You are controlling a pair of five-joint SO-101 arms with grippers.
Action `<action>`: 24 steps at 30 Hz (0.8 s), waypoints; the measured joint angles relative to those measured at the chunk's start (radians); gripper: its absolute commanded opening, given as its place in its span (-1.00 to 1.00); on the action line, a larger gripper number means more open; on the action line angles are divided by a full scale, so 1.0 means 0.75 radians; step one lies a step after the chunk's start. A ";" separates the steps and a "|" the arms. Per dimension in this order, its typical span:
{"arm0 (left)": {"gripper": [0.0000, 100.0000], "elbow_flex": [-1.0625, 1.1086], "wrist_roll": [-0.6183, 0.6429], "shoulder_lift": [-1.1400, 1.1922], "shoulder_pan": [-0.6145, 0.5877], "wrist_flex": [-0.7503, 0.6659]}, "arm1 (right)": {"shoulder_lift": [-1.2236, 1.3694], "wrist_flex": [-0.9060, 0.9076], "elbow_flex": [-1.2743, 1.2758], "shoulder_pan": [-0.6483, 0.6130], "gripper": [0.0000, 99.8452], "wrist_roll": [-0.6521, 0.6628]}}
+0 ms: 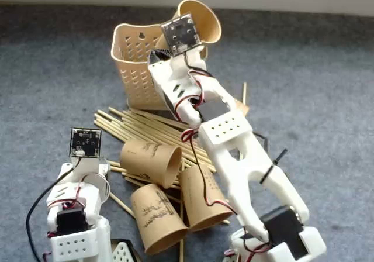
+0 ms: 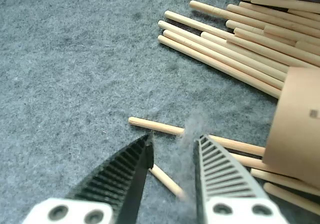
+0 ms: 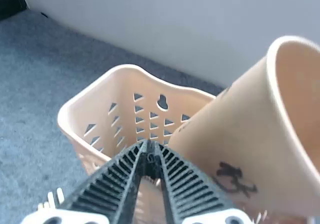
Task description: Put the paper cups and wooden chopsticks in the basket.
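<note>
The peach basket (image 1: 131,57) stands at the back on grey carpet. My right gripper (image 3: 148,158) is shut above the basket's rim (image 3: 100,109), its fingers closed at the narrow end of a paper cup (image 3: 260,129). That cup (image 1: 201,19) tilts mouth-up over the basket's right side. Three more paper cups (image 1: 151,161) (image 1: 156,218) (image 1: 201,196) lie on a spread of wooden chopsticks (image 1: 146,127). My left gripper (image 2: 175,144) hangs open just over the carpet, with one short chopstick (image 2: 165,180) between its fingers and another chopstick (image 2: 200,134) just past the tips.
A row of chopsticks (image 2: 240,49) and a lying cup (image 2: 295,124) sit close to the left gripper. The right arm (image 1: 234,139) stretches across the pile from the front right. A pale wall runs behind the basket. Bare carpet lies to the left and the right.
</note>
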 measured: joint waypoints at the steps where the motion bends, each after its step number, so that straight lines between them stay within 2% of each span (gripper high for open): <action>1: -0.73 0.000 0.000 0.000 0.000 0.000 | 0.027 -0.014 -0.002 0.008 -0.98 -0.002; 5: -0.73 0.000 0.000 0.000 0.000 0.000 | 0.055 -0.035 -0.006 0.025 -0.98 -0.002; 13: -0.73 0.000 0.000 0.000 0.000 0.000 | -0.059 0.153 -0.002 0.080 -0.98 -0.002; 19: -0.73 0.000 0.000 0.000 0.000 0.000 | -0.117 0.176 0.006 0.162 -0.98 0.000; 24: -0.73 0.000 0.000 0.000 0.000 0.000 | -0.174 0.176 0.018 0.168 -0.98 0.000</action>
